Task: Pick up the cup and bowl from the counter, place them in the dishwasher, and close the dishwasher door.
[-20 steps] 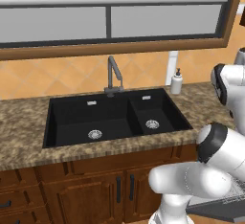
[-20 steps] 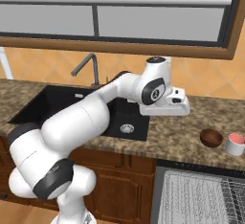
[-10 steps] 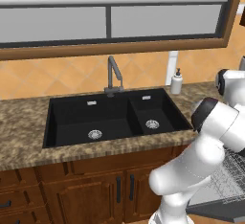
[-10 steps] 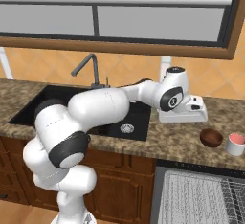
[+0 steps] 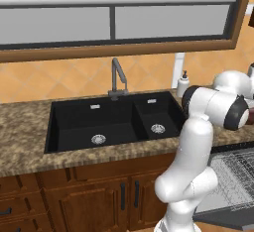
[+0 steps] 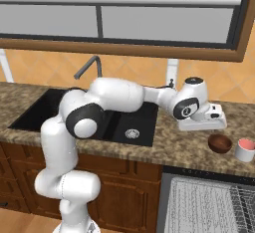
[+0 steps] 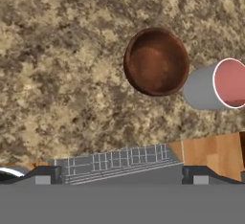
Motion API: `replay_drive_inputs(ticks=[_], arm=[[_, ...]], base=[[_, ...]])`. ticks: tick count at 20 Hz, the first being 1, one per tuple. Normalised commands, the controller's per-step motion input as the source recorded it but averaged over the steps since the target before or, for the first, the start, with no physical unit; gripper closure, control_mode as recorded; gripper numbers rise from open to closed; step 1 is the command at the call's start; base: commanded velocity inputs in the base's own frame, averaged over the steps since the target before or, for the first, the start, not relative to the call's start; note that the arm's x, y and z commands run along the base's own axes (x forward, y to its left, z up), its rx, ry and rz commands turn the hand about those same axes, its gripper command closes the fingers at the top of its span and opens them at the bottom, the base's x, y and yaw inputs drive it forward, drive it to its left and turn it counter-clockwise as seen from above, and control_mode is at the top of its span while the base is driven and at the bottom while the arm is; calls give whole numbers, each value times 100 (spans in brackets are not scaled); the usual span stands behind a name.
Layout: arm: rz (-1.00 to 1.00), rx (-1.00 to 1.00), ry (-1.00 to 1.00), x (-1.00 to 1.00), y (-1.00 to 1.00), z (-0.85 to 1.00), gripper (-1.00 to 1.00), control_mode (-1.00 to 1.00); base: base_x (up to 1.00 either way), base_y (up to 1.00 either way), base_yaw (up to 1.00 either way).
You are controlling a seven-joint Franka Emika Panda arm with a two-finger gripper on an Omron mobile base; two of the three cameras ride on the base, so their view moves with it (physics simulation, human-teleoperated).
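Hand view looked straight down on the speckled brown-and-tan counter (image 7: 62, 74), where the bowl (image 7: 156, 61) sat just ahead of the pincer (image 7: 122, 174) and a little to one side of its midline: round, glossy, dark reddish-brown, with a lighter worn-looking inside. The cup (image 7: 220, 84) stood just beside the bowl on the side farther from the pincer's midline, so close I could not tell whether they touched; it was a small white cylinder with a salmon-red round face. The two dark fingertips (image 7: 45, 173) stood wide apart, the pincer fully spread and gripping nothing. Beneath it, past the counter's edge, a strip of the light grey wire rack of the dishwasher (image 7: 115, 163) showed. From the right base view the pincer (image 6: 219, 124) hung above the counter (image 6: 184, 145), with the bowl (image 6: 219, 143) below and slightly beyond it and the cup (image 6: 245, 149) beyond that, both near the counter's front edge above the dishwasher (image 6: 209, 204)
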Motion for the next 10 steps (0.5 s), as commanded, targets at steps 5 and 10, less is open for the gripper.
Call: replay_drive_inputs(ticks=[5,10], arm=[[0,0,-6,52,-37,-29,-100,-100],[1,0,-6,43,-14,-30,-100,-100]], base=[[0,0,0],[0,0,0]])
